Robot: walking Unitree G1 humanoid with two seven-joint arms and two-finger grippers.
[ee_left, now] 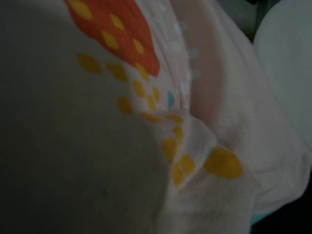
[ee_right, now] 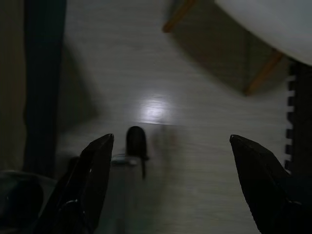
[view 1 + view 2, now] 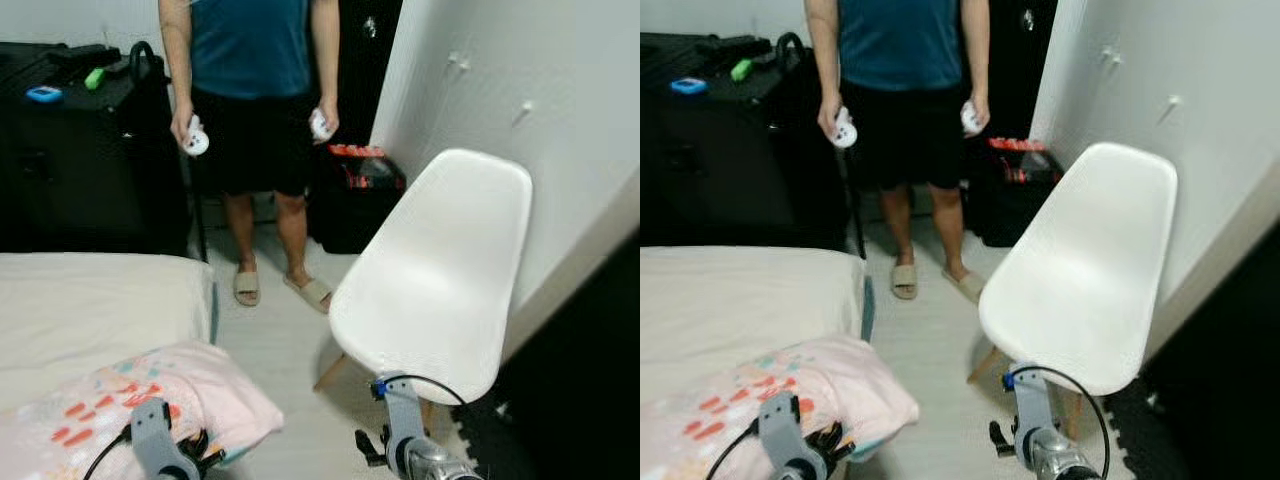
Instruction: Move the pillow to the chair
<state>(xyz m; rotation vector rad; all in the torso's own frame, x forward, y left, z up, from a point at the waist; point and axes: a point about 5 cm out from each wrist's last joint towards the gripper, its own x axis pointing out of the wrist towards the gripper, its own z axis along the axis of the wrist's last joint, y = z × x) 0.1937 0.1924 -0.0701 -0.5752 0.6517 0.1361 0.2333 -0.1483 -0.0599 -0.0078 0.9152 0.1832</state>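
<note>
- Cream-sheeted bed (image 3: pixel 90 300) fills the lower left, its edge next to the pale plank floor (image 3: pixel 290 350).
- White moulded chair (image 3: pixel 440 270) on wooden legs stands right of the bed, against the white wall (image 3: pixel 560 120); its seat is bare.
- Black cabinet (image 3: pixel 80 160) behind the bed, with small blue and green items on top.
- Person (image 3: pixel 255 100) in a teal shirt, black shorts and slippers stands between cabinet and wall, holding a white controller (image 3: pixel 195 137) in each hand.
- Pink pillow (image 3: pixel 150 400) with orange and yellow print lies on the near corner of the bed, its corner overhanging the floor side; well apart from the chair.
- Left gripper (image 3: pixel 190 452) sits low at the pillow's front edge; left wrist view is pressed up against the fabric, claw state cannot be told.
- Right gripper (image 2: pixel 170 170) hangs over the floor just beside the chair's legs, fingers spread wide, holding nothing.
</note>
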